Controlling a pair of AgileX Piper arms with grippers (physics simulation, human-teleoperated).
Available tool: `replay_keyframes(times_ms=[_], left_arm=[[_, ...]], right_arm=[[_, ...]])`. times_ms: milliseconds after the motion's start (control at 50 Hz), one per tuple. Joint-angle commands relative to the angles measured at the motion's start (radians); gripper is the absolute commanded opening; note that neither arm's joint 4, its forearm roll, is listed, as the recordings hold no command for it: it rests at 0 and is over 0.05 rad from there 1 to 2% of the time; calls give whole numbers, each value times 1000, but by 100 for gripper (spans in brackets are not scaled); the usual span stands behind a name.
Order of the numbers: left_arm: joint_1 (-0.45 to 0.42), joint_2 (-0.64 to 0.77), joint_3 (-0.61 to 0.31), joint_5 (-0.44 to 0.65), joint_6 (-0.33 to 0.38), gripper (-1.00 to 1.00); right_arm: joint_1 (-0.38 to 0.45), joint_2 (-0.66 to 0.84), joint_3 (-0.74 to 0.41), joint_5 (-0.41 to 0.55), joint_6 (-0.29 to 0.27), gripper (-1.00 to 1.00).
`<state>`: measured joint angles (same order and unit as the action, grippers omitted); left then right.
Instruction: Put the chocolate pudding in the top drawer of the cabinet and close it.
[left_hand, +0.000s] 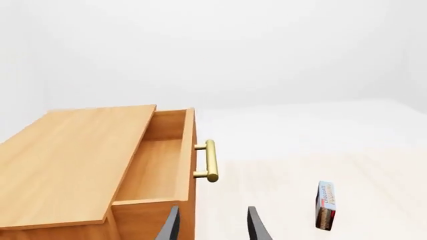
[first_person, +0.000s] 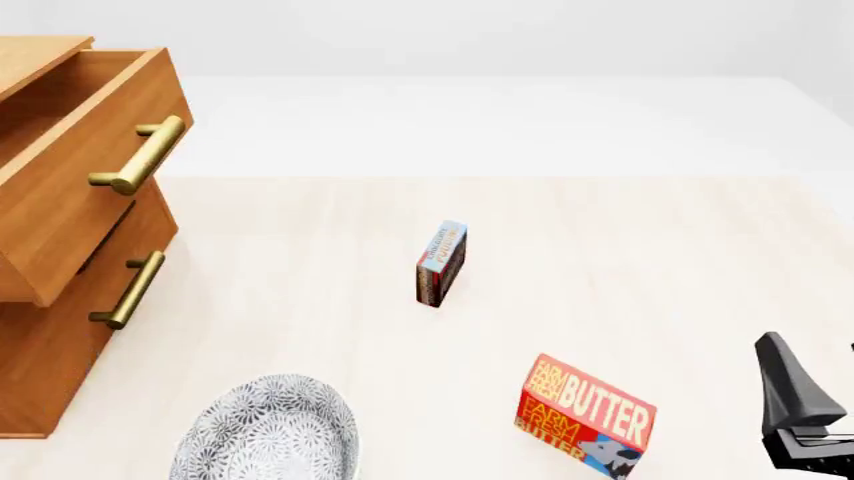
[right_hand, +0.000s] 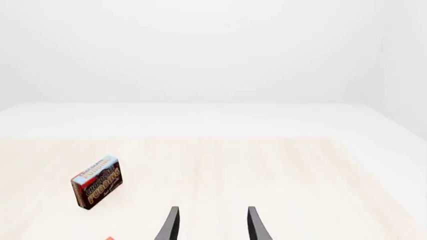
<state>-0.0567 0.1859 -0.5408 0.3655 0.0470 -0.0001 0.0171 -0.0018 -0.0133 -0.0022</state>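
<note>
The chocolate pudding (first_person: 441, 262) stands on edge mid-table, a thin dark box with a light blue panel, also seen in the left wrist view (left_hand: 325, 205) and the right wrist view (right_hand: 97, 182). The cabinet (first_person: 54, 350) stands at the far left with its top drawer (first_person: 80, 150) pulled out and nothing showing inside (left_hand: 157, 167). My left gripper (left_hand: 213, 227) is open above the drawer's front, near the brass handle (left_hand: 210, 161). My right gripper (right_hand: 213, 227) is open and holds nothing, low at the right, well apart from the pudding. One of its fingers (first_person: 790, 385) shows in the front view.
A red-orange BUTTER box (first_person: 585, 415) stands near the front, between the pudding and my right gripper. A patterned grey plate (first_person: 267, 432) sits at the front left by the cabinet. The lower drawer (first_person: 80, 300) is shut, with its own brass handle (first_person: 130, 290).
</note>
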Motion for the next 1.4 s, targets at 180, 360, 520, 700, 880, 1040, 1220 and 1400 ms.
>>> replay_keyframes(times_ms=[180,360,520,700,880,1040,1220,1400], left_arm=[[14,163,-165,85,0,100],[7,224,-229,129,-5,100],[4,283,-332,183,3,100],[23,370,-467,285,-10,100],[25,440,-532,348,-32,100],[46,499,-583,413,-14,100],[29,539,-599,464,-19,100],[49,591,-659,531,5,100]], right_arm=[[0,1,0,-1,0,100],[0,1,0,-1,0,100],[0,1,0,-1,0,100],[0,0,0,0,1,100],[1,0,0,0,2,100],[1,0,0,0,3,100],[0,0,0,-1,0,100],[0,1,0,-1,0,100]])
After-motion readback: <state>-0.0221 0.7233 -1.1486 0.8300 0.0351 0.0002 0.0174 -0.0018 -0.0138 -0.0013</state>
